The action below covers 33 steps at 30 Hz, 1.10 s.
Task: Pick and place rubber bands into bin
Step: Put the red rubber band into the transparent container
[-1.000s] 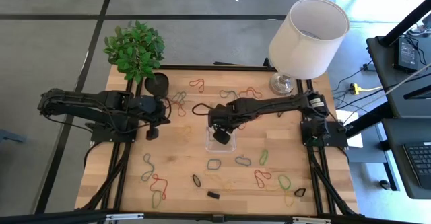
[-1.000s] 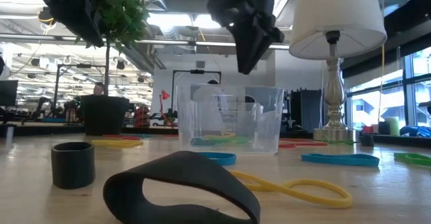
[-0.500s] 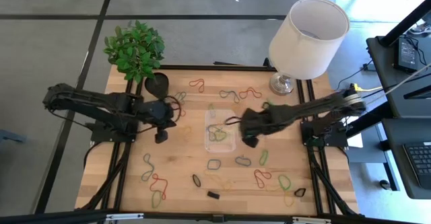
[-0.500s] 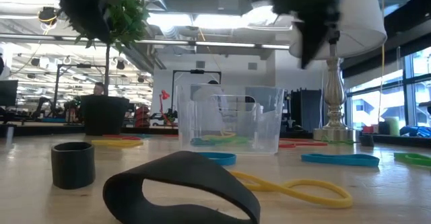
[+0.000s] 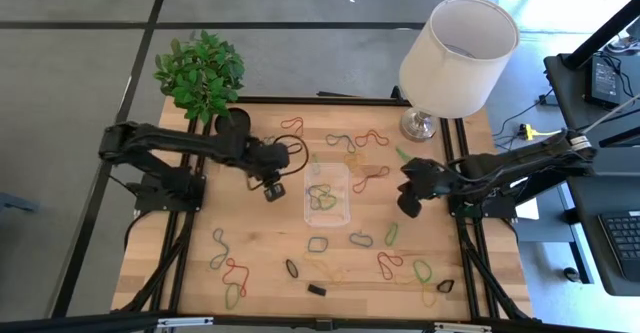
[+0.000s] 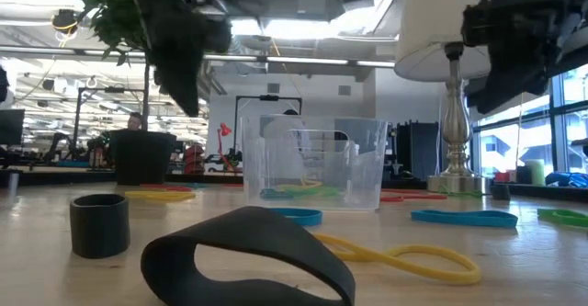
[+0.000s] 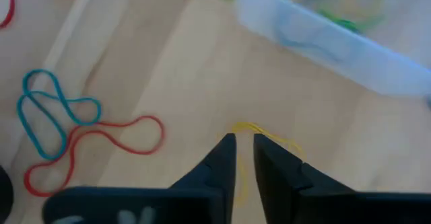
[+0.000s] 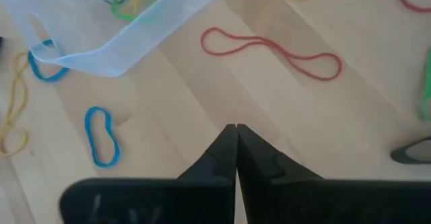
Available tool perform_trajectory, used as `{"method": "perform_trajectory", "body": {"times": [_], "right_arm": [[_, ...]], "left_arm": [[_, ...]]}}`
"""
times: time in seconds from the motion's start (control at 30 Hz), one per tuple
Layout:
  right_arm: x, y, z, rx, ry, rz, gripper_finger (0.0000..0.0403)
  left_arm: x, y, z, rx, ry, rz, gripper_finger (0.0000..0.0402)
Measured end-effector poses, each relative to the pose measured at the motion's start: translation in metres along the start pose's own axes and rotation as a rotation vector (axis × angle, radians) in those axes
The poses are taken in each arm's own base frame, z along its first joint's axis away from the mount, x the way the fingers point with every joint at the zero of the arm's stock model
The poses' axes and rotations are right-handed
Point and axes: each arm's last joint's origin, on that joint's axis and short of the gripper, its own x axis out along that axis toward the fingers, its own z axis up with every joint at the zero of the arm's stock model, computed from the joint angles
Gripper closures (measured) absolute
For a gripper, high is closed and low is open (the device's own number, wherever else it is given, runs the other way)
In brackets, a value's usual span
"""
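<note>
Bands (image 5: 322, 197) of yellow and green now lie in the clear bin (image 5: 343, 216) in the middle of the surface (image 5: 270, 258), so one drop looks done. A second ago the right hand (image 5: 408, 201) was right over the bin; since then it has pulled back to the right and now hangs well apart from the bin, over bare wood. Its two fingers are pressed together with nothing between them, as the right wrist view shows, with a red band (image 8: 271, 50) lying ahead of them and a blue one (image 8: 101, 135) off to the side. At the same time the left hand (image 5: 271, 186) has come closer, from out near the black pot (image 5: 232, 123) to just beside the bin's left wall. Its fingers (image 7: 225, 158) stand a little apart, and a thin yellow band (image 7: 264, 135) lies on the wood right at their tips. It does not look gripped yet. This seems to mean the arms are taking turns: the right one is finished for now, and the left one is likely going for that yellow band next. Many more rubber bands (image 5: 232, 270) are spread over the surface, so most of the job is left.
</note>
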Motion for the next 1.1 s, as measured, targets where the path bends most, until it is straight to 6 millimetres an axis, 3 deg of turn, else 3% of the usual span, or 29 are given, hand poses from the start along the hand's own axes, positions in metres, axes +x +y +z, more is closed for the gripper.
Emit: {"method": "perform_trajectory", "body": {"times": [0.23,0.47,0.8,1.1], "right_arm": [[-0.003,-0.008,-0.006,-0.012,-0.027,0.031,0.0393],[-0.002,-0.007,-0.006,-0.038,-0.022,0.035,0.0393],[-0.002,-0.007,-0.006,-0.067,-0.021,0.034,0.0395],[-0.002,-0.007,-0.006,-0.071,-0.021,0.033,0.0385]], "left_arm": [[0.043,0.032,0.013,-0.148,0.122,0.101,0.0302],[0.069,0.051,0.015,-0.24,0.205,0.151,0.0306],[0.095,0.058,0.011,-0.258,0.3,0.176,0.0325],[0.103,0.057,0.009,-0.306,0.336,0.173,0.033]]}}
